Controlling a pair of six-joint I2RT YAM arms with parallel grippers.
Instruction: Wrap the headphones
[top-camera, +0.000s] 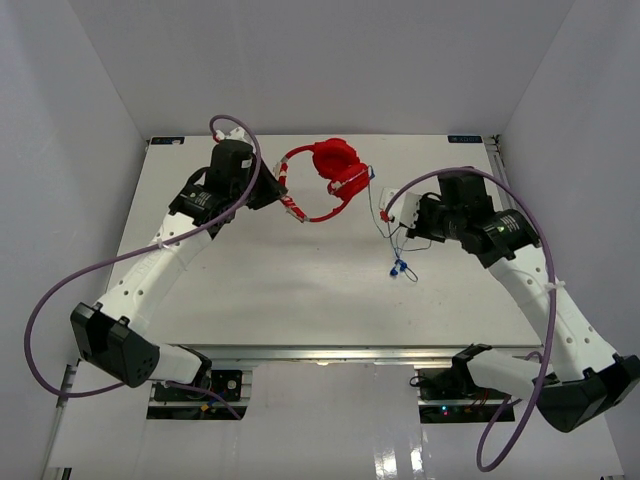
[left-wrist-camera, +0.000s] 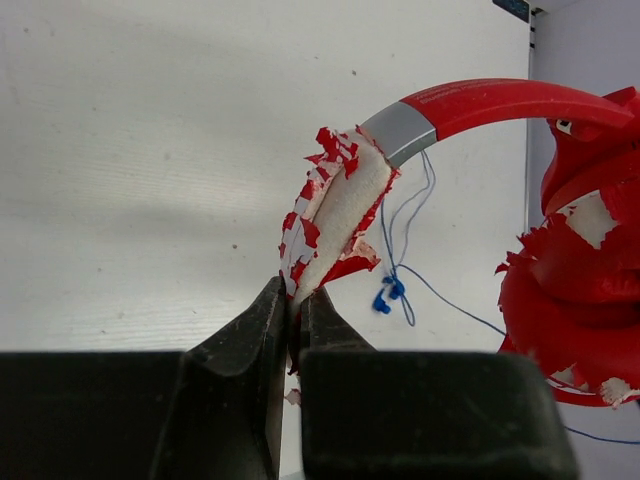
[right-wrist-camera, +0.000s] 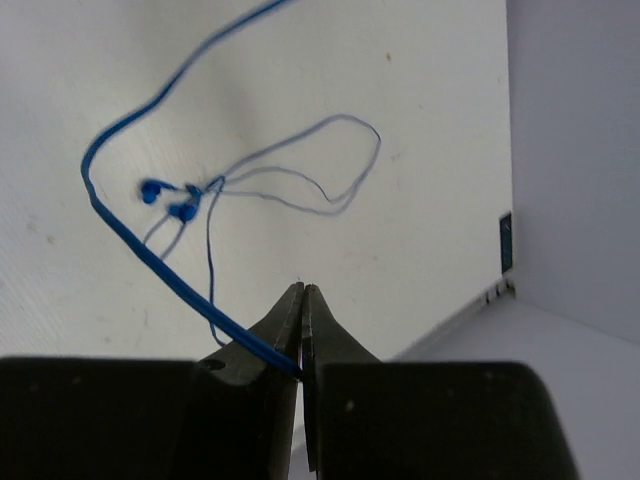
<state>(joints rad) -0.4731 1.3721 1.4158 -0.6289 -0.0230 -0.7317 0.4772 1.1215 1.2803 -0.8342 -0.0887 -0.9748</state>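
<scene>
The red headphones (top-camera: 335, 160) hang above the back middle of the table, both cups bunched together and the thin headband arching left. My left gripper (top-camera: 279, 194) is shut on the headband's worn white-and-red padding (left-wrist-camera: 335, 215), with the cups (left-wrist-camera: 580, 260) to the right of it. The thin blue cable (top-camera: 384, 226) trails from the cups toward the right. My right gripper (right-wrist-camera: 303, 292) is shut on the blue cable (right-wrist-camera: 130, 240), which runs in from the left between its jaws. The cable's blue tips (right-wrist-camera: 170, 200) lie in a loose tangle on the table beyond it.
White walls close in the table (top-camera: 300, 290) at the back and on both sides. Thick purple robot cables (top-camera: 60, 290) loop off each arm. The table's right edge and a small dark label (right-wrist-camera: 505, 240) show near my right gripper.
</scene>
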